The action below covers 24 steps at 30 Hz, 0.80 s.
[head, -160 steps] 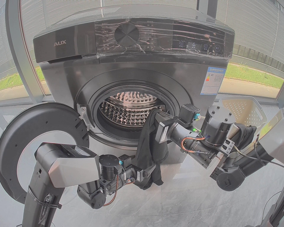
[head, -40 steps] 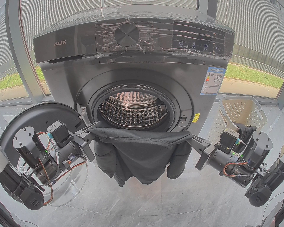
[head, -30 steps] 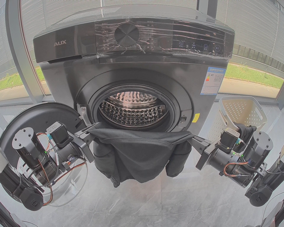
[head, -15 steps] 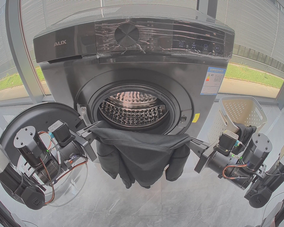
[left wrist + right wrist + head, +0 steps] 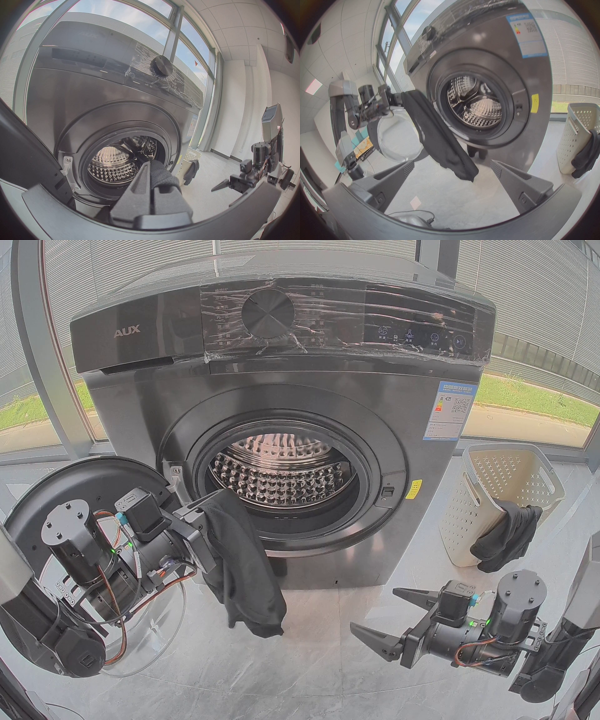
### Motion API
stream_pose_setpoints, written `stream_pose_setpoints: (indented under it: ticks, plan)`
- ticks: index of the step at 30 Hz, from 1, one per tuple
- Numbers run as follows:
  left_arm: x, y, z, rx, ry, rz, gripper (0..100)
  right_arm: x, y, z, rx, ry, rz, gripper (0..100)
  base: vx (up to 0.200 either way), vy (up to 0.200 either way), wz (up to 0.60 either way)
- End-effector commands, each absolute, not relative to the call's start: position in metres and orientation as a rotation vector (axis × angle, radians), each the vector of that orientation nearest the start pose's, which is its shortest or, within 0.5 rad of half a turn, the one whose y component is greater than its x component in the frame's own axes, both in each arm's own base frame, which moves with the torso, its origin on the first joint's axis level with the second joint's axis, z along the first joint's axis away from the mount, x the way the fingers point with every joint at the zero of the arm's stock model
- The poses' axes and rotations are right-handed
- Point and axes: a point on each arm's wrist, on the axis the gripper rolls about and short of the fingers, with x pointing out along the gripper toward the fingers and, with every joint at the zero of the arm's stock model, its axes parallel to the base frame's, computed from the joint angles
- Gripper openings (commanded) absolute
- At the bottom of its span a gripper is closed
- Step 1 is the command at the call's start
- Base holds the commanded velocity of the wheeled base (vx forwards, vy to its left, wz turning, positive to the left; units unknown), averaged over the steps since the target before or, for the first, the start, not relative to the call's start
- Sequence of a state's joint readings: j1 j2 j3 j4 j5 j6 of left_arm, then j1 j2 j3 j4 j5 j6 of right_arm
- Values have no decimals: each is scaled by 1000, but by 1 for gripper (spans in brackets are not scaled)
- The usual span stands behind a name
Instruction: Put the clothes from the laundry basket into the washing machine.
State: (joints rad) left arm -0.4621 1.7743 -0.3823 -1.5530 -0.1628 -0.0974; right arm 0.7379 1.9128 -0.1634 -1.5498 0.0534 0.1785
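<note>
- Shows the left pincer (image 5: 209, 507) clamped on one upper edge of a black garment (image 5: 250, 580), just beside the lower left rim of the drum opening (image 5: 281, 480) of the washing machine (image 5: 281, 384).
- Shows that garment hanging free in one long fold, wholly outside the drum, with its low end near the floor (image 5: 325, 665) but seemingly not touching it.
- Shows the right pincer (image 5: 375, 610) with fingers wide apart and holding nothing, low down, well apart from the garment and in front of the laundry basket (image 5: 459, 521).
- Shows a second dark garment (image 5: 506, 540) draped over the basket's front rim, hanging partly outside.
- Risks leaving the hanging tail outside the drum if fed in from this single grip; likely to drape over the lip of the opening.
- Risks dragging fabric across the floor if lowered before entry.
- Risks a slip from the grip, given a pinch on one edge with the whole weight below.
- Risks knocking the open door (image 5: 69, 490), just beside the left arm, on any swing to that side.
- Risks tipping the draped garment off the basket onto the floor if brushed by the right arm.
</note>
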Motion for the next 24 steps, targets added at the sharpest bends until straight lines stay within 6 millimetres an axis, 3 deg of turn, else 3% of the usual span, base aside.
stream_pose_setpoints:
  ticks: [1,9,12,13,24]
  plan:
    - [237,-123,153,-121,-142,-634,0,186,177,60,77,312,778,100,0,0,0]
    - [234,-128,153,-122,-138,-655,0,221,203,53,93,252,774,100,0,0,0]
    - [234,-128,153,-122,-138,-655,0,228,211,47,94,249,777,100,0,0,0]
    - [234,-128,154,-123,-141,-655,0,238,218,37,77,257,774,100,0,0,0]
    - [233,-131,154,-124,-143,-669,0,255,240,28,70,249,830,100,0,0,0]
